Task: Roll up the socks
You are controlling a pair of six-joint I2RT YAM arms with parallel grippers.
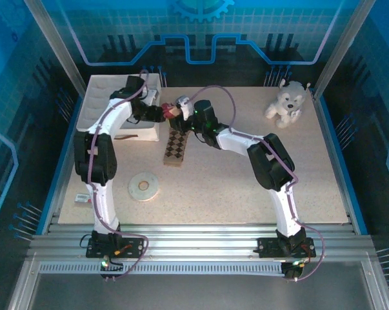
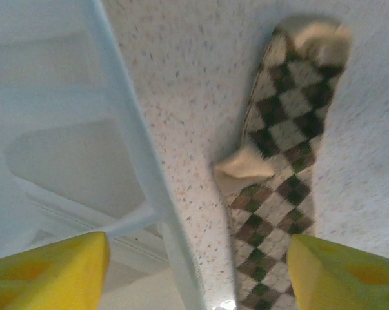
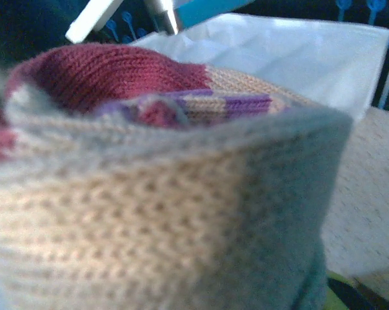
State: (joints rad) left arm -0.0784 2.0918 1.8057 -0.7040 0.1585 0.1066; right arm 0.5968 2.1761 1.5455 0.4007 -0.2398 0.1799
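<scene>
Top external suggests we are partway: right claw [image 1: 184, 110] clamps the bunched tan sock [image 3: 168, 194], left claw [image 2: 197, 261] gapes, argyle sock [image 1: 175, 147] lies unrolled.

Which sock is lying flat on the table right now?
The argyle sock, stretched flat; the tan red-toed sock is bunched in the right end effector.

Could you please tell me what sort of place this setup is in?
Probably a lab robot cell: blue translucent wall panels, a ribbed aluminium base rail, and a speckled beige tabletop.
</scene>
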